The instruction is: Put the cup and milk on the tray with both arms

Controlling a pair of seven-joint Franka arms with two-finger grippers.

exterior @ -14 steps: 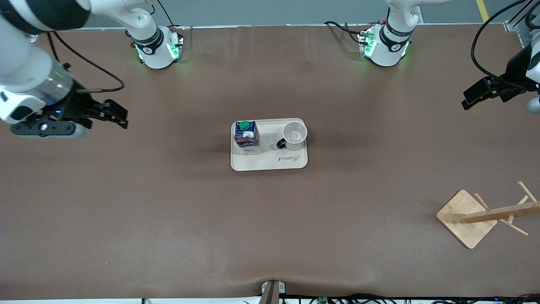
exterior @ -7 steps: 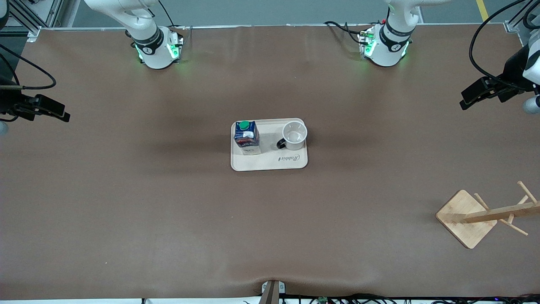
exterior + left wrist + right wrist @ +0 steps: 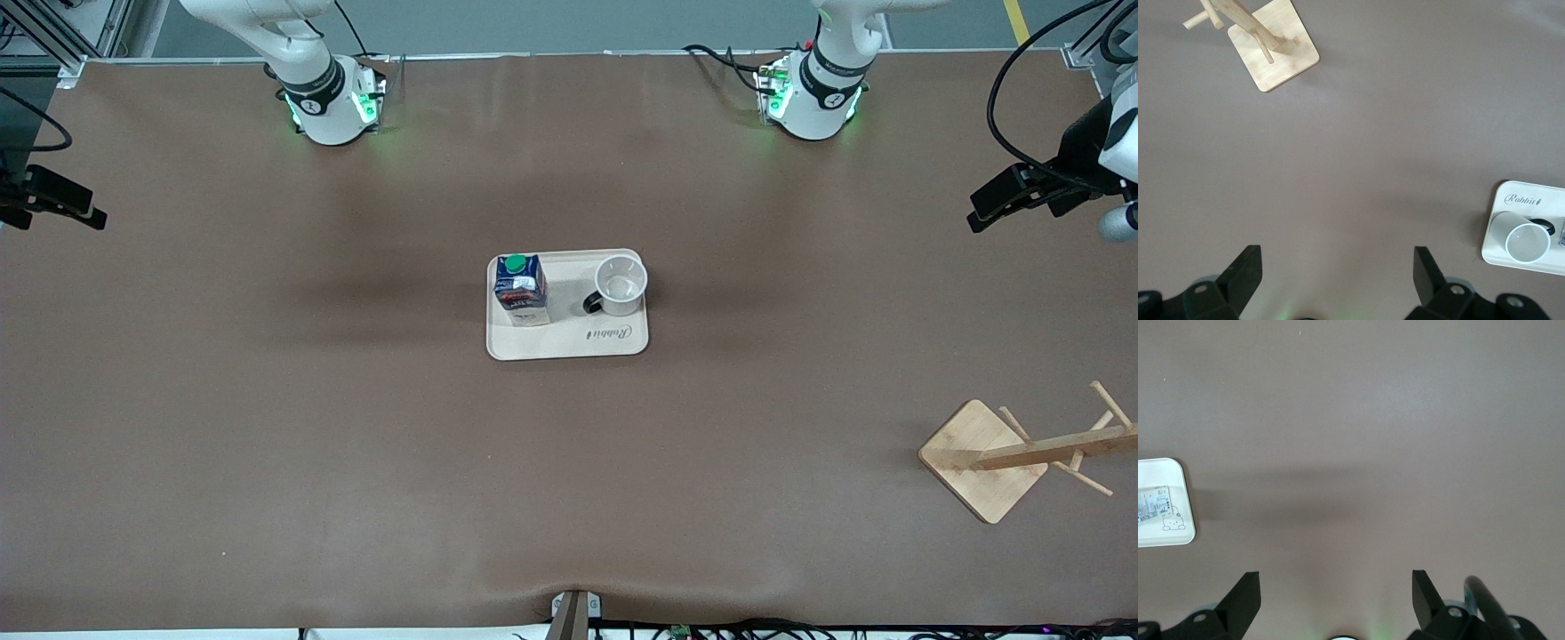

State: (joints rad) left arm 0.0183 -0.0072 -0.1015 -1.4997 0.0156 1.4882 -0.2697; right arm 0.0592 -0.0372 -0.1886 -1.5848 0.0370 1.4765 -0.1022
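The cream tray (image 3: 569, 342) lies in the middle of the table. The blue milk carton (image 3: 520, 289) with a green cap stands on it toward the right arm's end. The white cup (image 3: 621, 286) stands upright on it toward the left arm's end, its black handle pointing at the carton. My left gripper (image 3: 982, 212) is open and empty, high over the table's edge at the left arm's end. My right gripper (image 3: 84, 209) is open and empty over the edge at the right arm's end. The left wrist view shows the cup (image 3: 1527, 241) on the tray (image 3: 1521, 200). The right wrist view shows the tray's corner (image 3: 1179, 533).
A wooden rack with pegs on a square base (image 3: 982, 460) stands near the front camera at the left arm's end; it also shows in the left wrist view (image 3: 1275, 53). Cables run along the table's near edge (image 3: 676, 629).
My right arm has swung away from the tray toward its end of the table. My left gripper has stayed where it was.
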